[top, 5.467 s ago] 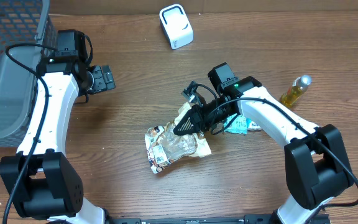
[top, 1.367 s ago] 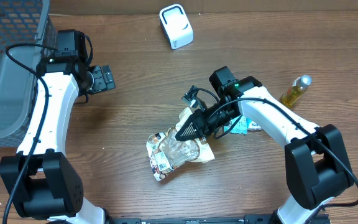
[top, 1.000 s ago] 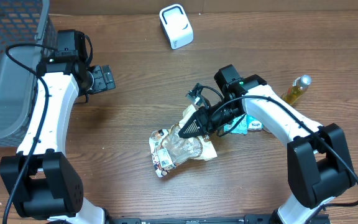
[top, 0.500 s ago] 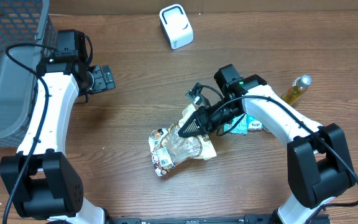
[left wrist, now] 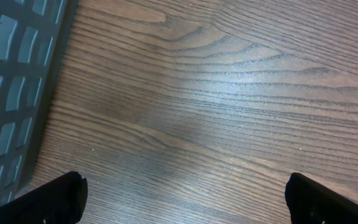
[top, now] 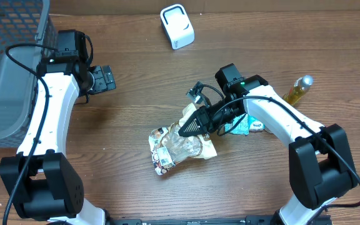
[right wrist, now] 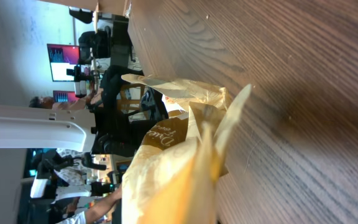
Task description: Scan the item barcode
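The item is a crinkled yellow and clear snack bag (top: 177, 147) held up above the wooden table just below centre. My right gripper (top: 187, 129) is shut on its upper right edge, holding the whole bag up. In the right wrist view the yellow bag (right wrist: 166, 162) fills the lower middle and hides the jaws. The white scanner (top: 177, 26) stands at the back of the table, well apart from the bag. My left gripper (top: 107, 78) hangs open over bare wood at the left; its two black fingertips (left wrist: 61, 196) show in the bottom corners of the left wrist view with nothing between them.
A dark mesh basket (top: 5, 69) takes up the far left, and its wall (left wrist: 11, 93) shows beside the left gripper. A yellow bottle (top: 297, 90) lies at the right. A teal packet (top: 245, 127) sits under the right arm.
The right gripper drew the bag slightly right and to the front before the last second. Since then nothing has visibly moved. The left arm has stayed still.
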Available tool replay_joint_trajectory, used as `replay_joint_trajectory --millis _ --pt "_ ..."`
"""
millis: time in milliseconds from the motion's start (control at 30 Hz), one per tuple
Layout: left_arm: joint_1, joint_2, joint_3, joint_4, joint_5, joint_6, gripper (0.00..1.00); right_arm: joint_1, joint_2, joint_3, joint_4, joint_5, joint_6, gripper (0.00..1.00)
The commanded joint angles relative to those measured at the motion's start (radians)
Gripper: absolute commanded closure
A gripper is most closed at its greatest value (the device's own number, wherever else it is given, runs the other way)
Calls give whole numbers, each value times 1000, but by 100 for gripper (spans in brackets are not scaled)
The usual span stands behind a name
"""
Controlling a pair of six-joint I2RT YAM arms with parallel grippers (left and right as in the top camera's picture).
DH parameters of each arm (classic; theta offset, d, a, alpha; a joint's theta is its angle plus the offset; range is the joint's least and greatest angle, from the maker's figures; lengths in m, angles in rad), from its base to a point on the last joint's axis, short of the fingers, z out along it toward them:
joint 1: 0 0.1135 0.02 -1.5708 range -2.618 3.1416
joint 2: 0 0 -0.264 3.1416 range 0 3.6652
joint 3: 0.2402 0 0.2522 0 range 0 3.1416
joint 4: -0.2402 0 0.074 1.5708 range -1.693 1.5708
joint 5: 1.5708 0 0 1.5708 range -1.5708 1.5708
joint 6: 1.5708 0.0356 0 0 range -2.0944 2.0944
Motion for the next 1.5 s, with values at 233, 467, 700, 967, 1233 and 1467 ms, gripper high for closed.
replay_joint_trajectory --millis 233,467,700,967,1233,1467 --pt "3 -5 18 1 -12 -3 0 -3 -21 1 27 42 -4 96" --pt "3 -5 18 1 -12 -3 0 -3 -21 1 112 175 114 96" --pt "3 -5 18 1 -12 -3 0 -2 -21 1 200 319 248 96" --pt "3 -5 18 1 -12 -3 0 -2 -21 1 215 319 249 96" --pt "3 -5 18 1 -12 -3 0 -2 -21 1 225 319 266 96" --pt "3 -5 18 1 -12 -3 0 -2 -21 1 226 319 266 96"
